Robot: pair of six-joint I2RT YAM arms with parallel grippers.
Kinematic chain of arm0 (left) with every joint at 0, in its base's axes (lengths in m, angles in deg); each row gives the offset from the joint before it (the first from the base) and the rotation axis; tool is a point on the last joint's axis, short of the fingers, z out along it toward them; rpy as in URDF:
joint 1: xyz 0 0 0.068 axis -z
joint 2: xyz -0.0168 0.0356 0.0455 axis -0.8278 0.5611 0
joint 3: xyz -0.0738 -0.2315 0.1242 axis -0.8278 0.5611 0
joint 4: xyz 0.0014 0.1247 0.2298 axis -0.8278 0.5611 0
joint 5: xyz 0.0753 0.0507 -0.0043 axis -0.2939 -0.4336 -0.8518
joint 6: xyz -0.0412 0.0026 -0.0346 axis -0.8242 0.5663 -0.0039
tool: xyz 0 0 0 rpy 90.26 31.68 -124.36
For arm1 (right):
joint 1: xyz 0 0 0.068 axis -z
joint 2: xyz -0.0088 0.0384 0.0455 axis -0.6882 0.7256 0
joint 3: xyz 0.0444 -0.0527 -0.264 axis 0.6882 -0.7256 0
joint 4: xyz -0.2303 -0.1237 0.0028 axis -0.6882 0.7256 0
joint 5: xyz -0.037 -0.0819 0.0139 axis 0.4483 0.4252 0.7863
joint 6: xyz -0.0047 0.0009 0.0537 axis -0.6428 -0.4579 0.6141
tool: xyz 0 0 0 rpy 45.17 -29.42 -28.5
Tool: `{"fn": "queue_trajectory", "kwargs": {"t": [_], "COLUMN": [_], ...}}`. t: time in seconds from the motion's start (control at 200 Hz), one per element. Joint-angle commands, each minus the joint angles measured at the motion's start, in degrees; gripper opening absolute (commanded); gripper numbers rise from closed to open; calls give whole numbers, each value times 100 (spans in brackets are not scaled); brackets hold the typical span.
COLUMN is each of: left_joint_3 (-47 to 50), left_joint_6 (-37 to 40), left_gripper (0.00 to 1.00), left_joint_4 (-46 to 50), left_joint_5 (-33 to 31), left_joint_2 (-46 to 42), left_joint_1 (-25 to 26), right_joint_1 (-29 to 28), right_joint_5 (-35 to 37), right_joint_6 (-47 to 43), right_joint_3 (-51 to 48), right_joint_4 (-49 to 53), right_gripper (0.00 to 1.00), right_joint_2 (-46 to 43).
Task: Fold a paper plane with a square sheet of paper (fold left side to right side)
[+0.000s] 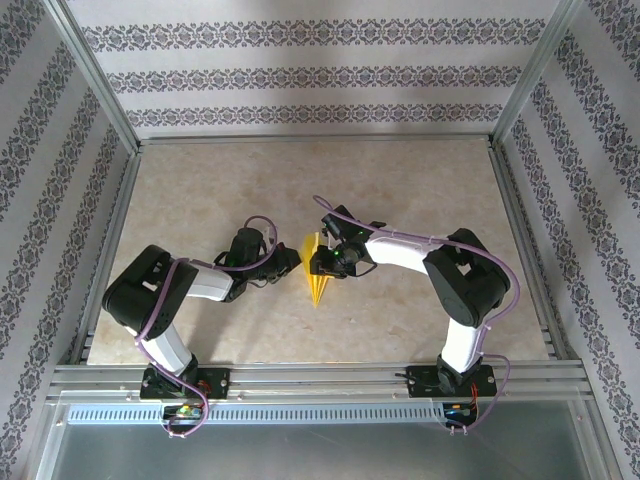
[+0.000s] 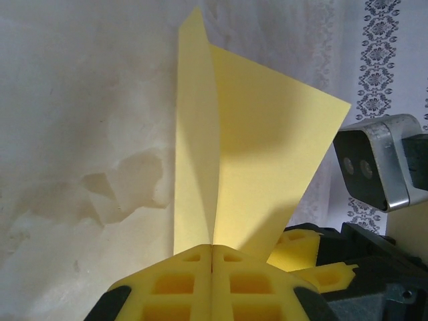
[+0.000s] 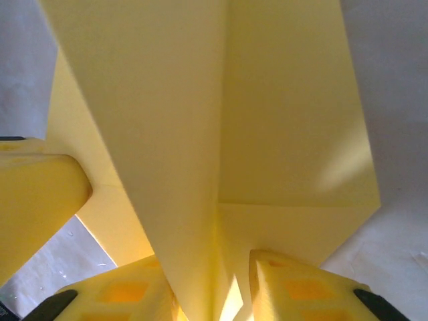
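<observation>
The yellow paper [image 1: 317, 272] is folded into a narrow pointed shape with a centre crease, held up off the table between both grippers, its tip toward the near edge. My left gripper [image 1: 297, 262] is shut on its lower edge; in the left wrist view the pads [image 2: 194, 281] meet at the crease and the paper [image 2: 247, 154] fans upward in two flaps. My right gripper [image 1: 324, 262] faces it from the right. In the right wrist view the paper [image 3: 221, 120] runs down between my right gripper [image 3: 214, 284] pads, which stand apart with light showing through the gap.
The beige table [image 1: 420, 200] lies inside a metal frame with patterned walls. The right arm's wrist camera [image 2: 374, 164] sits close beside the paper. A left finger [image 3: 33, 200] shows at the left of the right wrist view.
</observation>
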Motion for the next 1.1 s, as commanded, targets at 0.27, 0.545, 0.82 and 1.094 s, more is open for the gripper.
{"fn": "queue_trajectory", "kwargs": {"t": [0.27, 0.545, 0.82, 1.094], "left_joint_3": [-95, -63, -95, -85], "left_joint_6": [-161, -114, -26, -47], "left_gripper": [0, 0, 0, 0], "left_joint_4": [-476, -423, -248, -289], "left_joint_5": [48, 0, -28, -21], "left_joint_2": [268, 202, 133, 160], "left_joint_1": [168, 177, 180, 183], "right_joint_1": [-197, -253, -274, -417], "right_joint_5": [76, 419, 946, 759], "right_joint_6": [122, 99, -196, -101], "right_joint_3": [170, 244, 443, 551], "right_joint_4": [114, 446, 1111, 976], "right_gripper": [29, 25, 25, 24], "right_joint_2": [154, 234, 146, 311]}}
